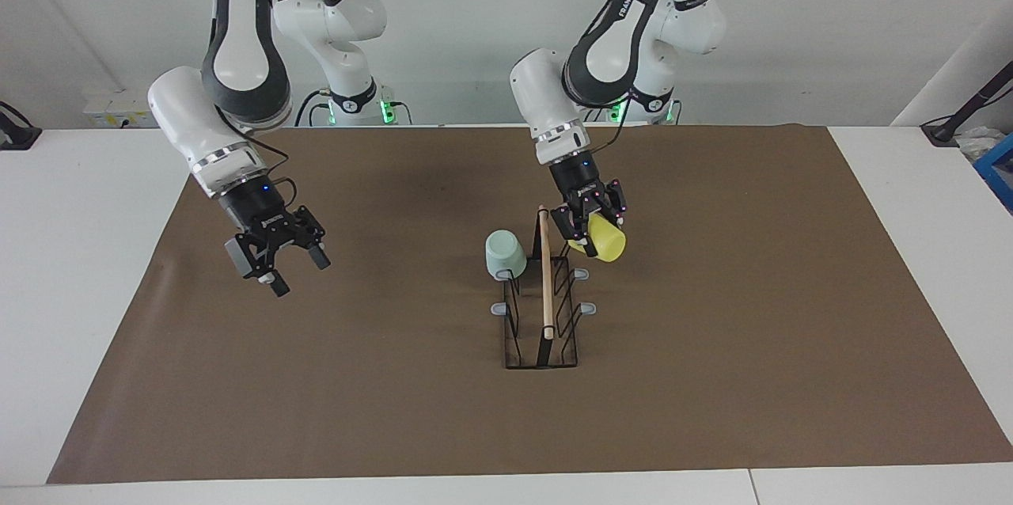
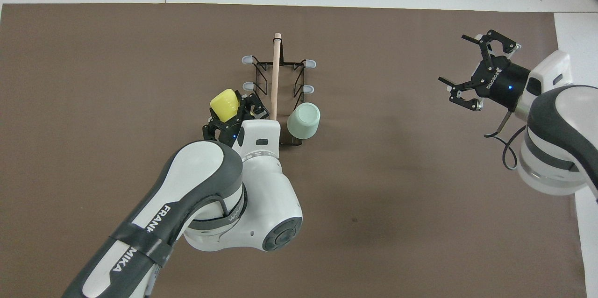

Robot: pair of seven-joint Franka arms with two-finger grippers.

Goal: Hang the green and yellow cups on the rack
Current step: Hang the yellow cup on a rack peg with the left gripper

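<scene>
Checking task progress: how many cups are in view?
2. The green cup hangs on the rack; the yellow cup is held in the left tool beside the rack.

One camera faces the robots from high across the table (image 1: pixel 95 252); another looks steeply down; both share the brown mat (image 2: pixel 93 102).

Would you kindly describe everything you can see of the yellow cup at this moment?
The yellow cup is a small, plain, tapered cup without a handle, bright yellow and plastic-looking. It is off the table, tilted on its side, gripped by the left end effector. It sits beside the rack on the left arm's side, at the end nearer the robots, level with the green cup. Whether it touches a prong cannot be told.
</scene>
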